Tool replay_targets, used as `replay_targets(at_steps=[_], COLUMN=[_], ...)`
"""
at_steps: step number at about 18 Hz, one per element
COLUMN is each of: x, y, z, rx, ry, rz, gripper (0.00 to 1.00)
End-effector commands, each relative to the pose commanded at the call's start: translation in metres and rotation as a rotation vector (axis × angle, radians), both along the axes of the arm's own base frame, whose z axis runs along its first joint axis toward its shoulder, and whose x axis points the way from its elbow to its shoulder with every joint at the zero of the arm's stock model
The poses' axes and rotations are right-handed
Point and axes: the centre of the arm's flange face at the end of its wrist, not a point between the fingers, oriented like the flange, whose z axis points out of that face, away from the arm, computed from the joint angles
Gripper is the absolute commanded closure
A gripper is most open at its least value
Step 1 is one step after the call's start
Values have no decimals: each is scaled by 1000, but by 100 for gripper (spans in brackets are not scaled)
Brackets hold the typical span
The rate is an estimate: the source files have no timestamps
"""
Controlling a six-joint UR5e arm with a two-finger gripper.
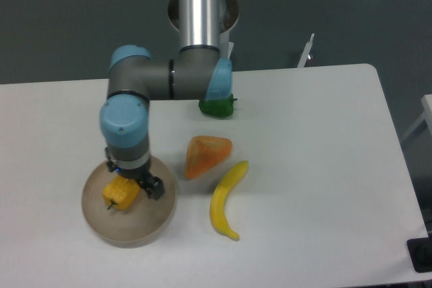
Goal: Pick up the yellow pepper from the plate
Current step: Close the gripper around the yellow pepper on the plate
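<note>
The yellow pepper (119,193) is a small blocky yellow-orange piece lying on the round tan plate (155,224) at the front left of the table. My gripper (130,183) hangs straight down over the plate, its dark fingers at the pepper's upper and right side, still well above it. The wrist hides most of the jaws, but they are open, not closed on the pepper.
An orange-peach triangular piece (206,155) lies right of the plate. A curved yellow banana (226,200) lies in front of it. A green pepper (217,107) sits behind, partly under the arm's elbow. The table's right edge is far off.
</note>
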Motion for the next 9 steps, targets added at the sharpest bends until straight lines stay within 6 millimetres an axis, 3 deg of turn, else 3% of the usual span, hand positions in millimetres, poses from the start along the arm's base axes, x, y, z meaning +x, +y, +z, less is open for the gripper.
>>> replay_targets(at_steps=[9], x=[10], y=[-6], z=[-35], rx=[-24], ry=[1], rz=[96], gripper=[0])
